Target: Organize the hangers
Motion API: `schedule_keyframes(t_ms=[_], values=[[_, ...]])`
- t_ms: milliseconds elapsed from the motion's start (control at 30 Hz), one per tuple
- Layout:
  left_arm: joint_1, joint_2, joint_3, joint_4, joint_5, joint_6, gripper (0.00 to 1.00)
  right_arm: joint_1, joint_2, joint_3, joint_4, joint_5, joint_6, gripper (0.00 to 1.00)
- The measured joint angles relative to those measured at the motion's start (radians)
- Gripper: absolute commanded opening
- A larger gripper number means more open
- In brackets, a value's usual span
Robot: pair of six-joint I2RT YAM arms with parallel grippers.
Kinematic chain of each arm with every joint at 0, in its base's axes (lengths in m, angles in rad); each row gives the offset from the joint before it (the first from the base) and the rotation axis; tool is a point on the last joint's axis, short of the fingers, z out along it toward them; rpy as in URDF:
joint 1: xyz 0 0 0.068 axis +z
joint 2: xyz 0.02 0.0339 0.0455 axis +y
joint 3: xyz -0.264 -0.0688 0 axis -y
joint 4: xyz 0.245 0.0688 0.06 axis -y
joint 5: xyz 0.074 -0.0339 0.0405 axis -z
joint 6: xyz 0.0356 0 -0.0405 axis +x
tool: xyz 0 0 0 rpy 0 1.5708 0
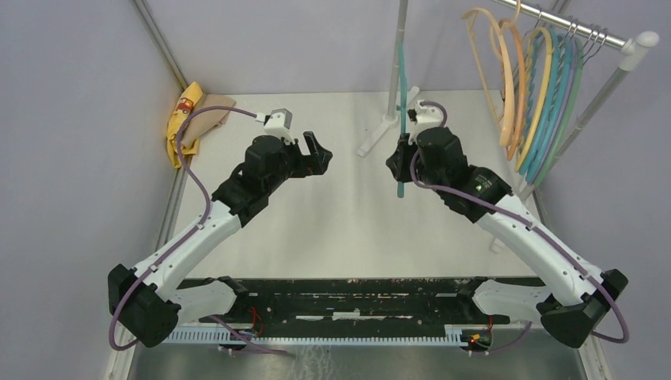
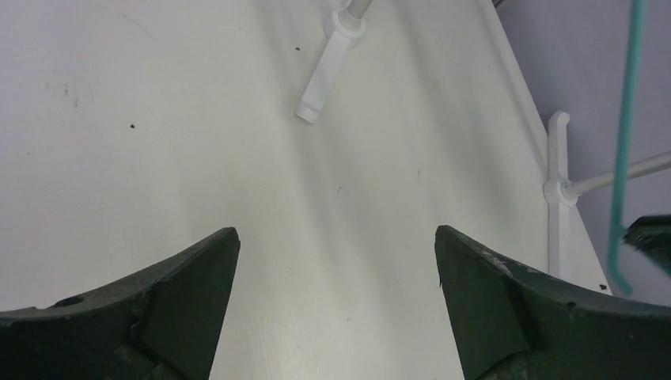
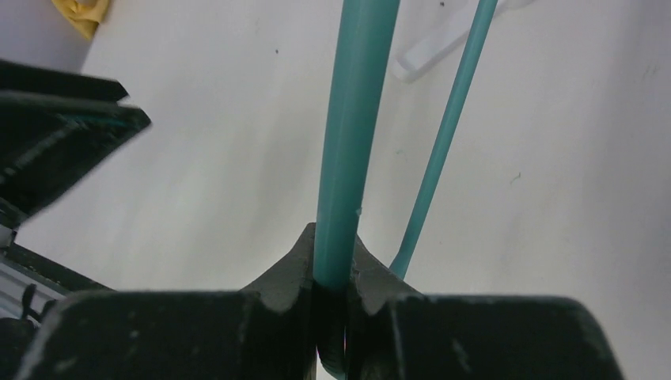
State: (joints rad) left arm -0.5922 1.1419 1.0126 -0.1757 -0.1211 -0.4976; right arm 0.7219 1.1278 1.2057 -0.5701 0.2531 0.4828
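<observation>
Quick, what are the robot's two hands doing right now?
Left gripper: open, holding nothing.
Right gripper: closed on a teal hanger.

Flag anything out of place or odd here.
A crumpled yellow-and-tan cloth sits at the table's far-left edge, no part of the job. One teal hanger is off the rail, clamped in the right gripper; the other hangers hang bunched on it.

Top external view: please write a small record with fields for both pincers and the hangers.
left pincer: open, holds nothing, above the white table
right pincer: shut on the thin teal plastic hanger
teal hanger position: upright, apart from the rail
other curved plastic hangers: hanging together on the metal rail
</observation>
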Motion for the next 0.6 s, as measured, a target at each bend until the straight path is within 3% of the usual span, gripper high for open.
schedule_keyframes(t_ms=[267,600], values=[[0.000,0.001,-0.041,0.007,0.001,0.000,0.99,-0.126,0.180,0.319,-0.064,-0.080,-0.039,0.06],[0.000,0.001,-0.060,0.014,0.000,0.002,0.99,-0.307,0.323,0.458,-0.072,-0.124,-0.024,0.06]])
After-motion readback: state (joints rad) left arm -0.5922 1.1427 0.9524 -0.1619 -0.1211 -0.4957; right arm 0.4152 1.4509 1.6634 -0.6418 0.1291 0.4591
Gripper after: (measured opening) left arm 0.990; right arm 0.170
